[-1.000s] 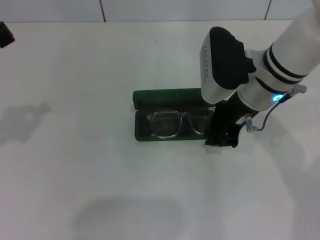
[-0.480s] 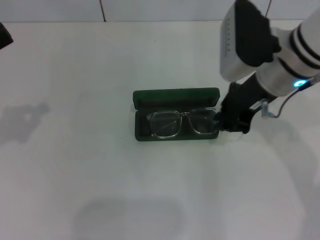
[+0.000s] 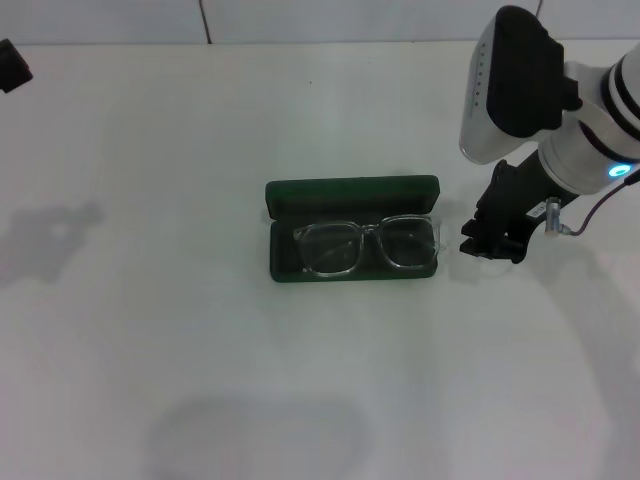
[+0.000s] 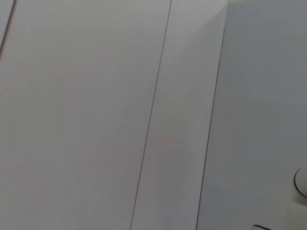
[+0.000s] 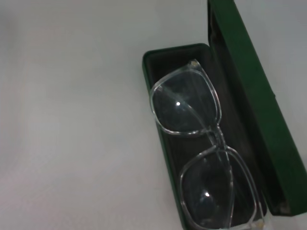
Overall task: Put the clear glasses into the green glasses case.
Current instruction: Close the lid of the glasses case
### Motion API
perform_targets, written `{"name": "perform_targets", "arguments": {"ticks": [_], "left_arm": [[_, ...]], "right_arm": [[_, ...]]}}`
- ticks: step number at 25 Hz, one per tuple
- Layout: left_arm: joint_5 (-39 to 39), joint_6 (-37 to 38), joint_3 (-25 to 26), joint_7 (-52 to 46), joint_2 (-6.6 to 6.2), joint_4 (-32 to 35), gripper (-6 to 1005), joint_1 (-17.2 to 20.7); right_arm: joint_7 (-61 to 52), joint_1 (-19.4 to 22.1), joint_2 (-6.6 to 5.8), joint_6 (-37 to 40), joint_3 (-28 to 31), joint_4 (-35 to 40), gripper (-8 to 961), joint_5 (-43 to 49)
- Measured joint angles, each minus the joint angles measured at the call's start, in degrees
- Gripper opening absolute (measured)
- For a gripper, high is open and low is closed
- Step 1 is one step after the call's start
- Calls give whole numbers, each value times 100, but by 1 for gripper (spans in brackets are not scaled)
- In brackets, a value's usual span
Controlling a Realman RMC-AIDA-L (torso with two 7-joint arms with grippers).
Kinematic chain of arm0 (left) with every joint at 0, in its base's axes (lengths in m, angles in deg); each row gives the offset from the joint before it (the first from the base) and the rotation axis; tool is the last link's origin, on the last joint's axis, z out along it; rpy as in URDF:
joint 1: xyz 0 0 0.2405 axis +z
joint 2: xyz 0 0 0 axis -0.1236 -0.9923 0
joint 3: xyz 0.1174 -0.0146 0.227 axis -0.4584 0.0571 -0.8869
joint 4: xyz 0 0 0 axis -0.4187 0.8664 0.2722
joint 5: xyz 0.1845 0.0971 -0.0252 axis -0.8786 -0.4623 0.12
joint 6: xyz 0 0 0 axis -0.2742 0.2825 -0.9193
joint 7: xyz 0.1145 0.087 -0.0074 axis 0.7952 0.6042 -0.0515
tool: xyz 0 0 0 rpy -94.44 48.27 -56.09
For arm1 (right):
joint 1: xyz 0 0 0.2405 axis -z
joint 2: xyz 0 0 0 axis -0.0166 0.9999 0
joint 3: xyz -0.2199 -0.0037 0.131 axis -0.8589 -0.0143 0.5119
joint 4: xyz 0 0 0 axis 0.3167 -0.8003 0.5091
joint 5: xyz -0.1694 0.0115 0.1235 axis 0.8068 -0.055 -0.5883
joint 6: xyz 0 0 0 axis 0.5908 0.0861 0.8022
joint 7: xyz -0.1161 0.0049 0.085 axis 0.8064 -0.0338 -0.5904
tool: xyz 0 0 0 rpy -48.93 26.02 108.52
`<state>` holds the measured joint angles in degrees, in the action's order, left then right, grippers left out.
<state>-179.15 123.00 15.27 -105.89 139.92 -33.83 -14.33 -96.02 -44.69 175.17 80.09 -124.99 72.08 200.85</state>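
Observation:
The green glasses case (image 3: 350, 192) lies open at the table's middle, its lid standing up along the far side. The clear glasses (image 3: 366, 246) rest inside its tray, lenses up, filling the case end to end. My right gripper (image 3: 492, 246) hangs just right of the case's right end, apart from it, nearly shut and holding nothing. The right wrist view looks down on the glasses (image 5: 201, 143) in the dark tray, with the lid (image 5: 249, 96) raised beside them. Only a dark piece of my left arm (image 3: 10, 68) shows, at the far left edge.
The white table (image 3: 200, 380) spreads around the case. A tiled wall (image 3: 300, 18) runs along the table's far edge. The left wrist view shows mostly pale flat surfaces.
My right gripper has lifted off the case's right end and drawn back to the right. The glasses stay in the case, whose right end now shows in full.

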Motion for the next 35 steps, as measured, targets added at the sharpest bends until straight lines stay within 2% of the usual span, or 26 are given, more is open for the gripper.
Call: {"name": "perform_targets", "arguments": {"ticks": [15,35], "left_arm": [[-11,-1,0,-5,15,0,90,-10],[-11,-1,0,-21,36,0,90,17]], "right_arm": [[129,-361,24,-617,-77,-928,151,-61],[414,-409,23,-865,-82,-1132,151,-425]]}}
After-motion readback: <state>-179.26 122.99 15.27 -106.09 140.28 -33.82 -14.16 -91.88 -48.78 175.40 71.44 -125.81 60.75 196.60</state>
